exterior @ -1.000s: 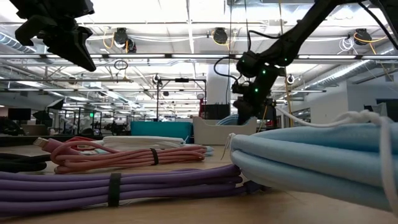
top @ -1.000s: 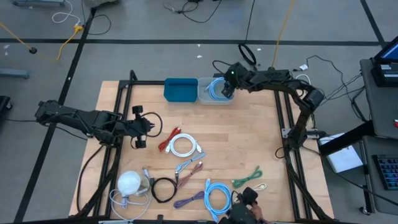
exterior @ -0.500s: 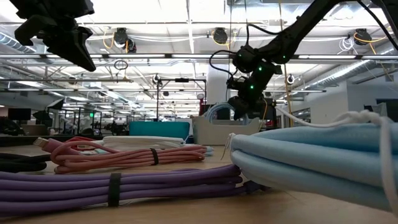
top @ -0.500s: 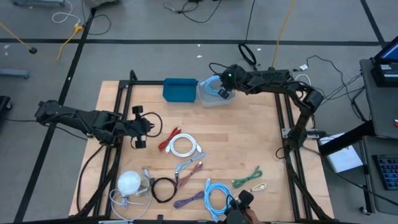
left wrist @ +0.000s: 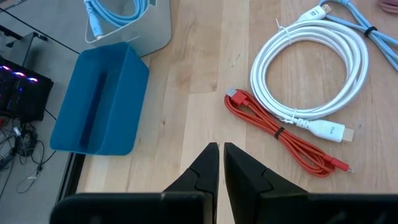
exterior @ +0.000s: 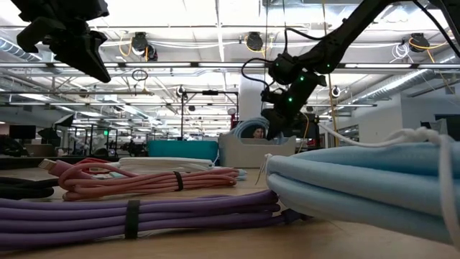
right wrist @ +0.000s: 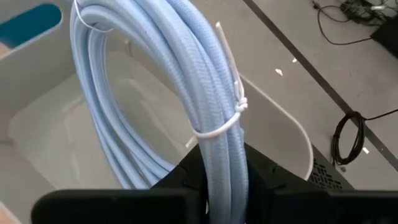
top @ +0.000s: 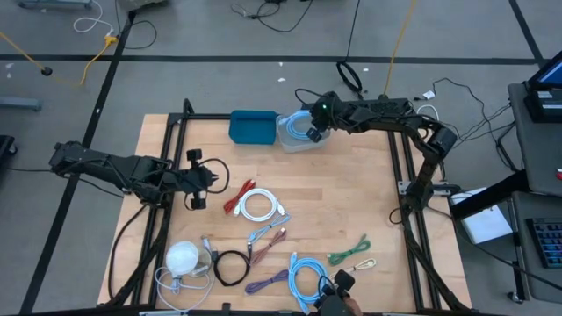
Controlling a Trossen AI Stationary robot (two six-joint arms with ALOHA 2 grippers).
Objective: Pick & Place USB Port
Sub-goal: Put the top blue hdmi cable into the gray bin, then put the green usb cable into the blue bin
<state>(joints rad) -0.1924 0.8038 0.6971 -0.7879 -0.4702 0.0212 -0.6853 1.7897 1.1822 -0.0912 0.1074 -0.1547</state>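
Note:
My right gripper [top: 313, 132] is over the clear bin [top: 294, 142] at the table's far edge, shut on a light blue cable coil [right wrist: 155, 81] bound with a white tie [right wrist: 219, 127]. In the low view the coil [exterior: 251, 130] shows just above the bin's rim [exterior: 244, 140], with its lower part inside the bin. A blue bin [top: 253, 125] stands next to the clear one, on its left. My left gripper [top: 198, 179] hovers shut and empty over the table's left part, near a red cable [left wrist: 280, 134] and a white cable coil [left wrist: 308, 71]. My right gripper pinches the coil's bundled strands [right wrist: 222, 163] between its two fingers, just beside the white tie. The fingers lie across the strands. The coil stands out ahead of the fingers over the clear bin; I cannot tell whether its far end touches the bin.
Several bundled cables lie on the table's near half: white [top: 261, 206], red [top: 234, 201], black [top: 231, 266], purple [top: 268, 283], light blue [top: 306, 272] and green [top: 349, 253]. A white round thing [top: 183, 257] sits near left. Bare wood lies at the middle right.
My right gripper has risen and gone a little toward the table's left edge with the light blue coil. The coil, which leaned in the clear bin, now stands up with its top higher above the rim.

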